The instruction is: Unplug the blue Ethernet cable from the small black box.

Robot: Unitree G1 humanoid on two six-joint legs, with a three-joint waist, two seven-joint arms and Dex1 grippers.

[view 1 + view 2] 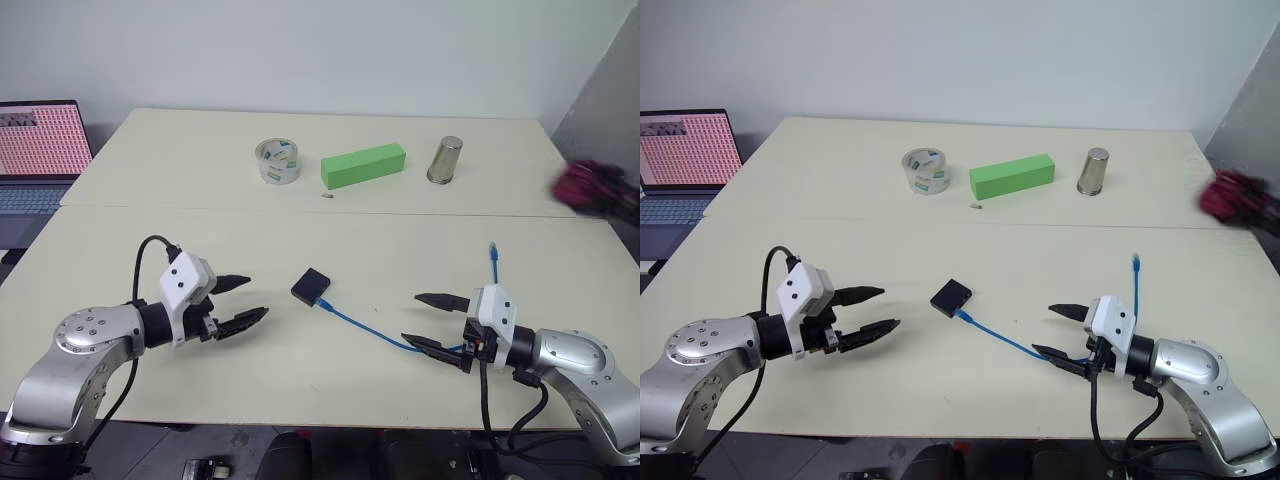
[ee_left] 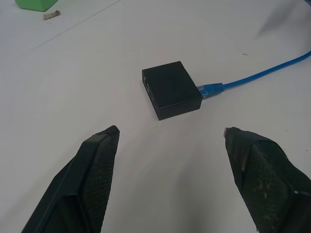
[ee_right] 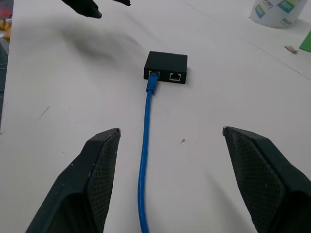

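Note:
The small black box (image 1: 311,287) lies flat near the middle of the near table. The blue Ethernet cable (image 1: 365,329) is plugged into one port of the box (image 3: 166,67); it runs right along the table, passes by my right gripper, and its free end (image 1: 492,250) lies beyond. My left gripper (image 1: 243,300) hovers open to the left of the box, fingers (image 2: 92,170) apart and aimed at it, touching nothing. My right gripper (image 1: 428,320) is open to the right, with the cable (image 3: 145,160) running between its fingers, not gripped.
On the far table stand a tape roll (image 1: 277,161), a green block (image 1: 363,165) and a metal cup (image 1: 445,160), with a small scrap (image 1: 328,196) near the seam. A laptop (image 1: 35,150) sits far left, a dark red object (image 1: 592,186) at the right edge.

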